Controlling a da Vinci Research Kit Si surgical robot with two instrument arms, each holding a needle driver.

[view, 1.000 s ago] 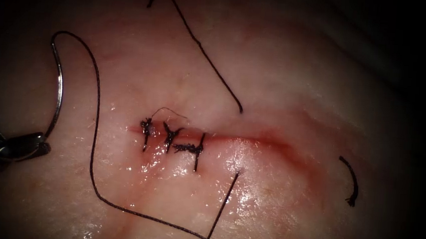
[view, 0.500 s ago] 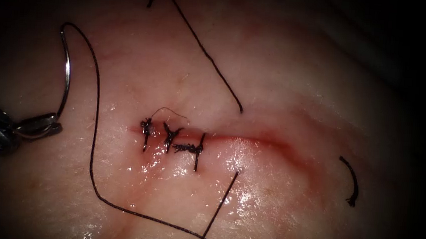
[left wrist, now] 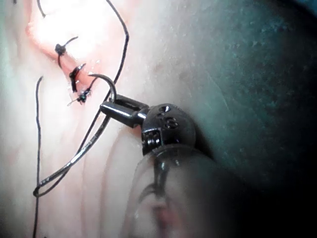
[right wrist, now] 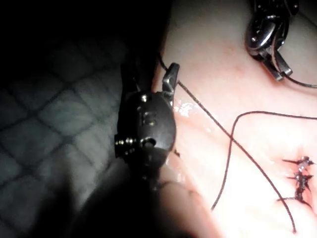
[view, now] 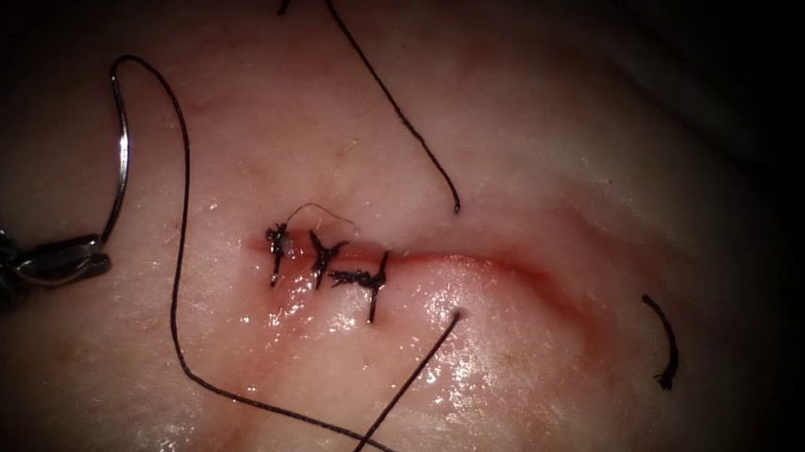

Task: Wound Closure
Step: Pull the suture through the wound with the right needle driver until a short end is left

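My left tool (view: 74,260), well left of the cut (view: 457,258), clamps the needle (view: 122,154) near its pointed end, clear of the tissue (view: 540,150). My right tool (right wrist: 168,82) is open beside the thread (view: 400,391), which enters the tissue just below the cut. Three stitches (view: 324,263) close the cut's left end.
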